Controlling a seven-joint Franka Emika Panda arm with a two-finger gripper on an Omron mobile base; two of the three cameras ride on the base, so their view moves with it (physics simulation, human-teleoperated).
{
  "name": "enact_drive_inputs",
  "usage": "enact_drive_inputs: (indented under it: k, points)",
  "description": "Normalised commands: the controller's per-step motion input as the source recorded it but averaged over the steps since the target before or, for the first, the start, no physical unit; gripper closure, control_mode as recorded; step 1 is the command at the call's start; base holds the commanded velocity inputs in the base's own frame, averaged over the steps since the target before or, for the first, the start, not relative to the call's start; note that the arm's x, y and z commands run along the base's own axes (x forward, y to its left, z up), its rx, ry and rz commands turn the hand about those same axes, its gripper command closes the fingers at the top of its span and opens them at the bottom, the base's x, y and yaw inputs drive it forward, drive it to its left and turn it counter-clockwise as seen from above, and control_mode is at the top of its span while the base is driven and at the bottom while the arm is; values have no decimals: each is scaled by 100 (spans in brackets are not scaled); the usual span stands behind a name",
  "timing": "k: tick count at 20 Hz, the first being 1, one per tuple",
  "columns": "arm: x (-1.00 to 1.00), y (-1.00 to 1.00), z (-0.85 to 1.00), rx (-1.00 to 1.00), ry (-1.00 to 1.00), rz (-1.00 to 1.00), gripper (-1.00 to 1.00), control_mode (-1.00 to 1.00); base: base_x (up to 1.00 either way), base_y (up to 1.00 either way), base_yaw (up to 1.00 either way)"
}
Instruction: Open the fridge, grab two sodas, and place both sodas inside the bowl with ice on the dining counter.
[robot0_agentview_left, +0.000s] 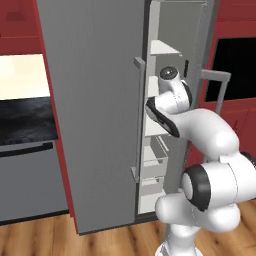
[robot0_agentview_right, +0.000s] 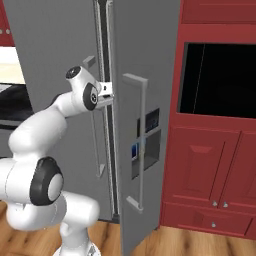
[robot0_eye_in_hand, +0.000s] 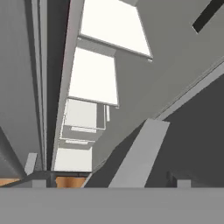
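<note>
Arm (robot0_agentview_left: 200, 130) bends up and forward, wrist reaching into the gap of the fridge (robot0_agentview_left: 95, 100) beside its right door (robot0_agentview_right: 145, 100); pale shelves (robot0_eye_in_hand: 94, 78) ahead. Hand's grip cannot be told.

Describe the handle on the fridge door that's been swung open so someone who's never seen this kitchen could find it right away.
Start at the tall grey fridge between the dark red cabinets. Its right-hand door stands partly open, next to the black oven window. The handle is the long pale vertical bar on that door's face, just beside the dark dispenser panel; the other door's handle sits behind the white arm.
</note>
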Motion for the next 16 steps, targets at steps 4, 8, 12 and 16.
enact_drive_inputs:
  k: [4, 8, 12, 16]
  points:
    - [-52, -70, 0, 0, 0, -10, -100, -100, 0, 0, 0]
    - [-29, -75, 0, 2, 0, -8, -100, -100, 0, 0, 0]
    - [-9, -81, 0, 5, 0, -5, -100, -100, 0, 0, 0]
    - [0, -85, 0, 8, 0, -1, -100, -100, 0, 0, 0]
